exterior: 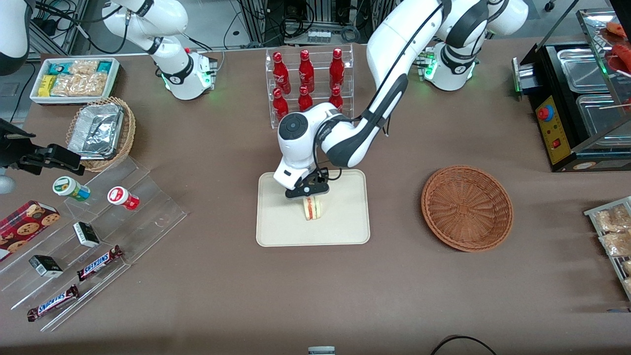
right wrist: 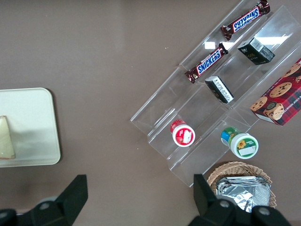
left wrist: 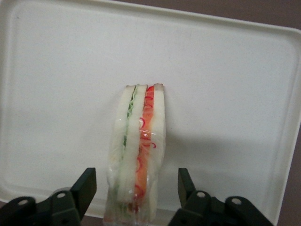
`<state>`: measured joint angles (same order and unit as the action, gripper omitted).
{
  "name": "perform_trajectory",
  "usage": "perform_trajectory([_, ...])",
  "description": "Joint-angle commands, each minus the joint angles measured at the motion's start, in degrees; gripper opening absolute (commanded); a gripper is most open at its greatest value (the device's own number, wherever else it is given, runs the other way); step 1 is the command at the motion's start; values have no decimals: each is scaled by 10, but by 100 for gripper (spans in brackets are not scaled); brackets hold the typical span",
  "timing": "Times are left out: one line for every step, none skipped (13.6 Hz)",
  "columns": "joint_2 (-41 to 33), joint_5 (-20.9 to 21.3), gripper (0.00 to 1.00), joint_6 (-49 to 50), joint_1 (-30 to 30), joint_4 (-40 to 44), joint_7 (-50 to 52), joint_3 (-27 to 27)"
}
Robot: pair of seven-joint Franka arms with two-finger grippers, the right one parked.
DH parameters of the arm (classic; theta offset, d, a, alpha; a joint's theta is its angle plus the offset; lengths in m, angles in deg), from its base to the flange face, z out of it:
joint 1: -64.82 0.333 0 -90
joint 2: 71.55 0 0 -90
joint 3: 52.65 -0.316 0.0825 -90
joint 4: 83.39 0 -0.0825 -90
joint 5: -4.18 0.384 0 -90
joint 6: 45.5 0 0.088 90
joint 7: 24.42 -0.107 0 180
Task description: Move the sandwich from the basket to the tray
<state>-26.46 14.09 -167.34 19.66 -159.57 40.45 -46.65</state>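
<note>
Sandwich (exterior: pixel 312 208): stood on edge on tray (exterior: pixel 276 231)
Tool (exterior: pixel 308 191): released, fingers apart, raised above it
Basket (exterior: pixel 467 207): at tray's 3 o'clock

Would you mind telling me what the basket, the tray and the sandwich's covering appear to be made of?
The basket looks like woven wicker, reddish-brown, with radiating ribs. The tray seems matte cream plastic or a similar moulded material, with a smooth surface and rounded rim. The sandwich appears wrapped in clear glossy film, judging by its shine and creases. The gripper sits open above it, over the tray.
</note>
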Motion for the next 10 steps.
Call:
perform_trajectory([-54,-9,99,65,4,-5,27,-5])
perform_trajectory([-71,-23,99,89,15,-5,35,-5])
perform_trajectory([-91,-28,99,105,22,-6,38,-6])
perform_trajectory([-111,-29,99,131,36,-7,41,-6])
perform_trajectory([-131,-29,99,167,52,-8,45,-6])
perform_trajectory([-152,-30,99,199,70,-9,43,-6])
perform_trajectory([-172,-31,99,225,89,-10,36,-6])
perform_trajectory([-191,-31,99,248,110,-10,33,-6])
perform_trajectory([-208,-31,99,268,130,-12,20,-5])
perform_trajectory([-221,-31,99,289,145,-14,-2,-5])
